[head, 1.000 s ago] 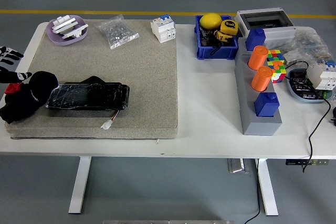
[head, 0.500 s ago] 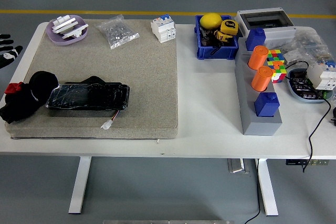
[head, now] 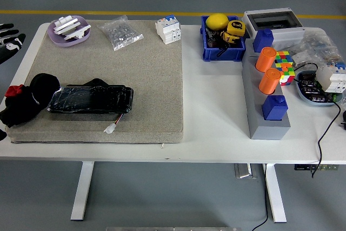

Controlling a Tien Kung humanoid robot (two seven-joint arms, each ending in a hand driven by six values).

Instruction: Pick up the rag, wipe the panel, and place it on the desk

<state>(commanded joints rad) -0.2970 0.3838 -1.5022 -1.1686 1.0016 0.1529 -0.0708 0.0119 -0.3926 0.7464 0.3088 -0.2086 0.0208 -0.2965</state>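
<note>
The black rag (head: 26, 103), with a small red patch on it, lies bunched at the left end of the grey mat (head: 151, 74). It touches the left end of the black panel (head: 91, 99). The panel is glossy, lies flat on the mat, and has a wire with a white plug at its front. My left hand (head: 10, 40) shows only at the picture's left edge, off the table's far left corner and well behind the rag. Its fingers are spread and hold nothing. My right hand is almost out of view.
At the mat's back lie a purple dish (head: 68, 30), a bag of small parts (head: 121, 32) and a white breaker (head: 167, 30). To the right stand a blue bin (head: 221, 39), a grey block with orange cylinders (head: 267, 87), a colour cube (head: 284, 66) and a black cable (head: 324, 133).
My left hand has drawn back from beside the rag toward the far left edge. The rag stays on the mat and has settled slightly.
</note>
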